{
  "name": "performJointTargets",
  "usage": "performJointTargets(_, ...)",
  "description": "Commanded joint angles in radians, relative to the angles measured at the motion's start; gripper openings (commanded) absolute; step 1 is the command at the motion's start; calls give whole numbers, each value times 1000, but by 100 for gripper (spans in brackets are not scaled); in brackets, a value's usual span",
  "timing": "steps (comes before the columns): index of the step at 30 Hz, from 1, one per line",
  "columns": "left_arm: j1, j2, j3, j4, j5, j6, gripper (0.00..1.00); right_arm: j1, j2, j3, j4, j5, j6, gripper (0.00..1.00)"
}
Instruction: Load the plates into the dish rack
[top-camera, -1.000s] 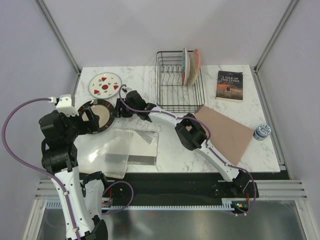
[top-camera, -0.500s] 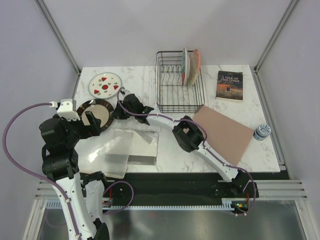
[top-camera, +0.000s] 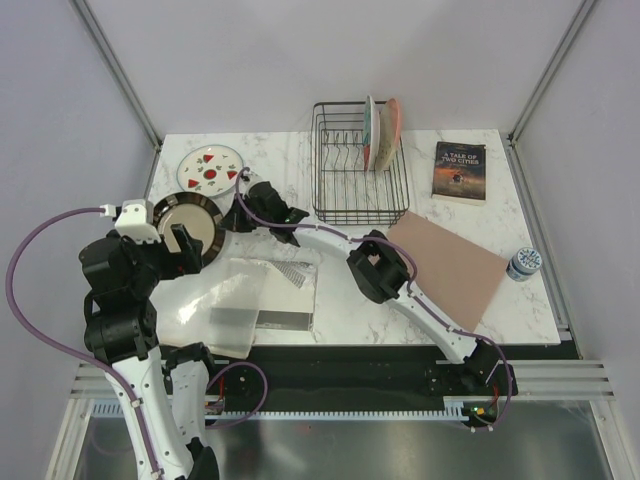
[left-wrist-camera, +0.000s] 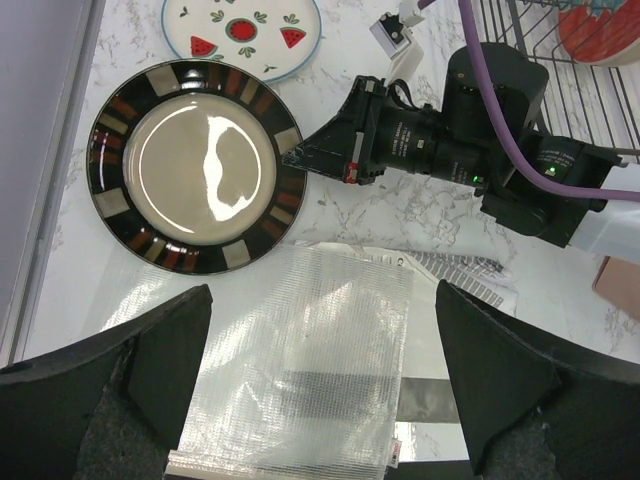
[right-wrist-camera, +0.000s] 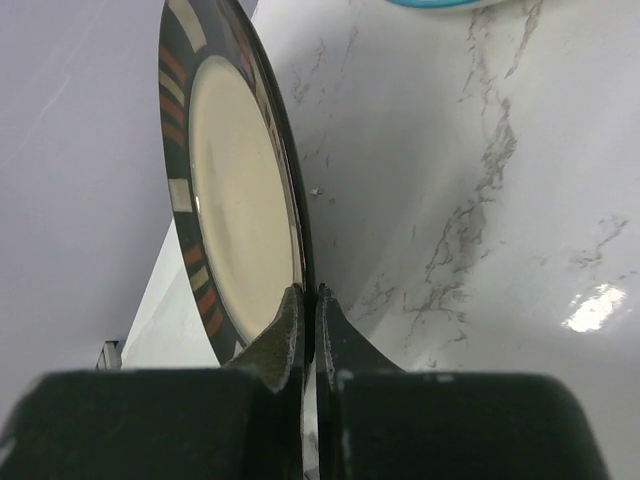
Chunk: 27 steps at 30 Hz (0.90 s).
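Note:
The dark-brown-rimmed plate (top-camera: 188, 222) with a cream centre lies at the table's left. My right gripper (right-wrist-camera: 307, 298) is shut on the plate's right rim (left-wrist-camera: 290, 170), one finger above and one below. The white plate with red fruit marks (top-camera: 210, 172) lies flat just behind it. The black wire dish rack (top-camera: 352, 180) holds two plates (top-camera: 380, 130) upright at its back right. My left gripper (left-wrist-camera: 320, 385) hangs open over a clear mesh pouch, near the dark plate's front edge, with nothing between its fingers.
A clear mesh pouch (top-camera: 250, 300) lies in front of the dark plate. A pinkish-brown mat (top-camera: 450, 262) sits right of centre. A dark book (top-camera: 460, 170) lies at the back right. A small blue-white tin (top-camera: 523, 263) stands by the right edge.
My right gripper's jaws have closed on the dark plate's rim. The left gripper has drawn back a little toward the near side, still open.

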Motion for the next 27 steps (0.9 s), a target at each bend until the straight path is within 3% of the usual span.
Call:
performJointTargets(1, -2, -4, 36, 61, 14, -32, 100, -55, -141, -11, 17, 7, -77, 0)
performJointTargets(21, -1, 10, 66, 239, 43, 74, 100, -125, -398, -28, 45, -115, -185, 0)
performJointTargets(27, -1, 111, 118, 316, 77, 230, 100, -156, -496, -31, 17, -168, -339, 0)
